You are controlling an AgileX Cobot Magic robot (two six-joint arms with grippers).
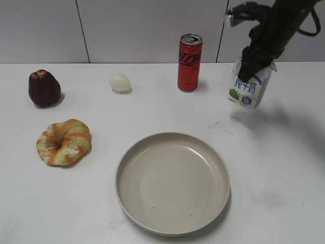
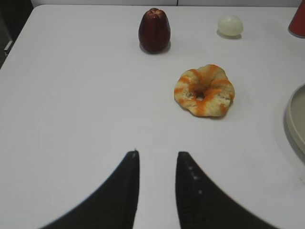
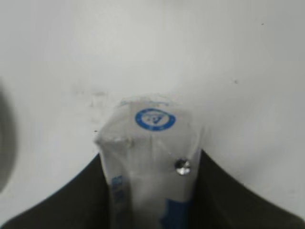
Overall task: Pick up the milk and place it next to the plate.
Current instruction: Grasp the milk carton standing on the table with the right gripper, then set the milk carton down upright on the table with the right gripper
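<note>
The milk [image 1: 248, 89], a small white carton with blue characters and a green strip, hangs tilted above the table at the back right. My right gripper [image 1: 252, 62] is shut on its top. In the right wrist view the milk [image 3: 152, 157] fills the space between the jaws [image 3: 151, 164], over bare table. The plate [image 1: 172, 181], large, round and beige, lies at the front centre, to the lower left of the milk; its rim shows in the left wrist view [image 2: 295, 119]. My left gripper [image 2: 157, 155] is open and empty over bare table.
A red soda can [image 1: 189, 62] stands at the back, left of the milk. A white egg [image 1: 120, 82], a dark red fruit [image 1: 44, 88] and a bagel-like bread ring [image 1: 64, 142] lie on the left. A wall runs behind the table.
</note>
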